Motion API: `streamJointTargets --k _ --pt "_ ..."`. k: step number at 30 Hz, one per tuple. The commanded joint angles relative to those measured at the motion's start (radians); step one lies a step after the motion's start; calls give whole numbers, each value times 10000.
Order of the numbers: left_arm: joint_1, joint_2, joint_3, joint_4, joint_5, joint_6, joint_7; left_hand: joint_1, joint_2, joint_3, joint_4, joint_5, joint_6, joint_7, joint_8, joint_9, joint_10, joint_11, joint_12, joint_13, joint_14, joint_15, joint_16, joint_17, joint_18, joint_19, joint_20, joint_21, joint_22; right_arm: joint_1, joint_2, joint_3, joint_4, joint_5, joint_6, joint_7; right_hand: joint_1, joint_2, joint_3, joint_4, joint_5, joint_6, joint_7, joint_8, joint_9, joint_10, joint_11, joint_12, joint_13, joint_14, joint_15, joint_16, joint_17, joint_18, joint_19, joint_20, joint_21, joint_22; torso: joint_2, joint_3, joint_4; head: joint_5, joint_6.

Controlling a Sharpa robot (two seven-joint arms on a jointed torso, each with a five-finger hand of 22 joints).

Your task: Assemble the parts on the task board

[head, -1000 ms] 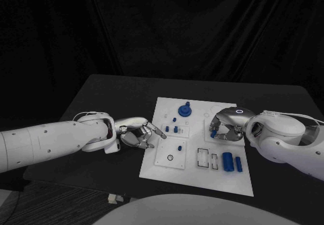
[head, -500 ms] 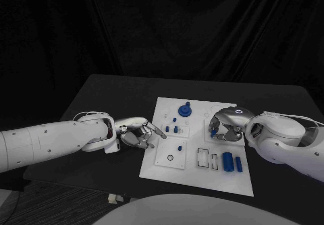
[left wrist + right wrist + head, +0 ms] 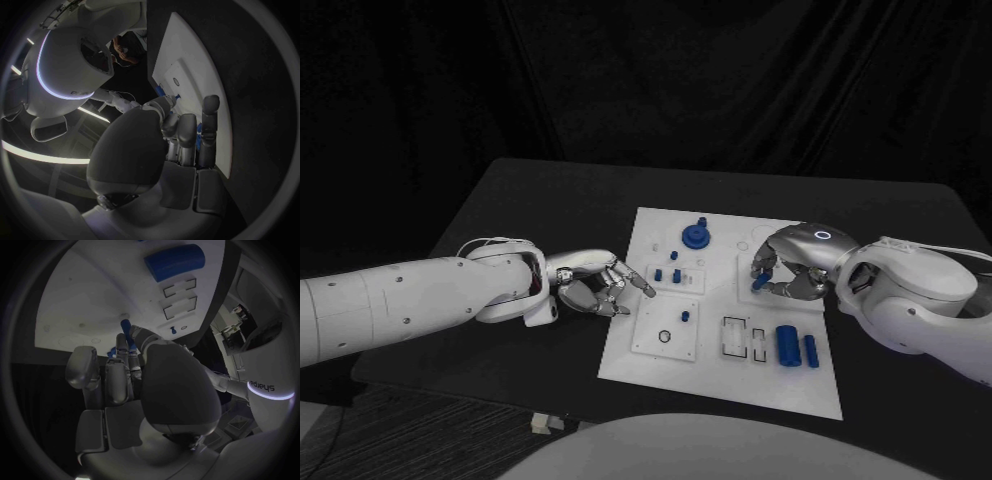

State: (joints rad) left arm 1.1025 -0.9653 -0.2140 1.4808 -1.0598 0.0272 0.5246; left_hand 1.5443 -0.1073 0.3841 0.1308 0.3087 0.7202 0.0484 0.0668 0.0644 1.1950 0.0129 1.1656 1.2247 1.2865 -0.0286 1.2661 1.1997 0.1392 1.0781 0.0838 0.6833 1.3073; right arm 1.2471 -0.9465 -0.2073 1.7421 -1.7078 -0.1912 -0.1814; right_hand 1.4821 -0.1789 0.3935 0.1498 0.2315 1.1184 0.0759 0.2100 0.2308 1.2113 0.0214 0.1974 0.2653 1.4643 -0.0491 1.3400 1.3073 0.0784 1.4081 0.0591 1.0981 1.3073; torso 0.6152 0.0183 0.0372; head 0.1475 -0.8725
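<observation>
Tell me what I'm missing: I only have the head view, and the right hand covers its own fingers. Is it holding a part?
Observer: Yes. In the right wrist view, the right hand pinches a small blue part at its fingertips, over the task board.
Operator: And the left hand?
Observer: The left wrist view shows the left hand with its fingers stretched out at the board's edge, and I see nothing held between them.
</observation>
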Motion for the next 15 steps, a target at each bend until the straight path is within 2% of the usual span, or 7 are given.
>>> streamJointTargets --k 1,8,11,15 --pt "-12 13 6 10 54 43 129 -67 34 33 -21 61 60 -25 66 8 47 -12 -40 -1 -16 -27 -20 -11 185 -9 -36 16 550 229 -139 15 271 68 -238 -135 4 66 13 -69 20 380 58 333 598 74 18 55 5 270 -12 -54 -33 89 -25 -19 -6 1474 1 0 0 13 -1" --pt "-12 13 6 -1 54 29 126 -76 36 41 -23 62 129 -10 78 15 -13 -13 -107 -55 -37 -27 -42 -37 189 -25 -37 -6 543 882 -339 16 1004 764 -205 -329 26 49 61 -129 17 343 112 319 653 74 57 5 -49 242 52 -106 -92 90 -52 19 -53 1464 -1 -1 3 35 -1" --pt "-12 20 6 -13 54 19 126 -77 38 45 -24 63 136 -6 80 16 -120 -13 -225 -154 -44 -27 -49 -46 190 -32 -37 -15 541 1025 -226 16 1269 982 -258 -316 29 49 68 -136 8 341 120 319 661 78 64 -1 -56 245 60 -95 -81 87 -48 25 -40 1467 -4 -1 3 54 -1" --pt "-12 15 6 -17 54 1 123 -86 47 72 -28 69 156 5 78 15 -395 -12 -548 -417 -59 -26 -66 -65 190 -38 -38 -11 541 1079 102 16 1430 1104 -238 -249 43 48 83 -155 -6 335 131 316 674 89 70 -8 -68 253 68 -77 -65 84 -41 33 -20 1472 -2 -2 5 85 -1"
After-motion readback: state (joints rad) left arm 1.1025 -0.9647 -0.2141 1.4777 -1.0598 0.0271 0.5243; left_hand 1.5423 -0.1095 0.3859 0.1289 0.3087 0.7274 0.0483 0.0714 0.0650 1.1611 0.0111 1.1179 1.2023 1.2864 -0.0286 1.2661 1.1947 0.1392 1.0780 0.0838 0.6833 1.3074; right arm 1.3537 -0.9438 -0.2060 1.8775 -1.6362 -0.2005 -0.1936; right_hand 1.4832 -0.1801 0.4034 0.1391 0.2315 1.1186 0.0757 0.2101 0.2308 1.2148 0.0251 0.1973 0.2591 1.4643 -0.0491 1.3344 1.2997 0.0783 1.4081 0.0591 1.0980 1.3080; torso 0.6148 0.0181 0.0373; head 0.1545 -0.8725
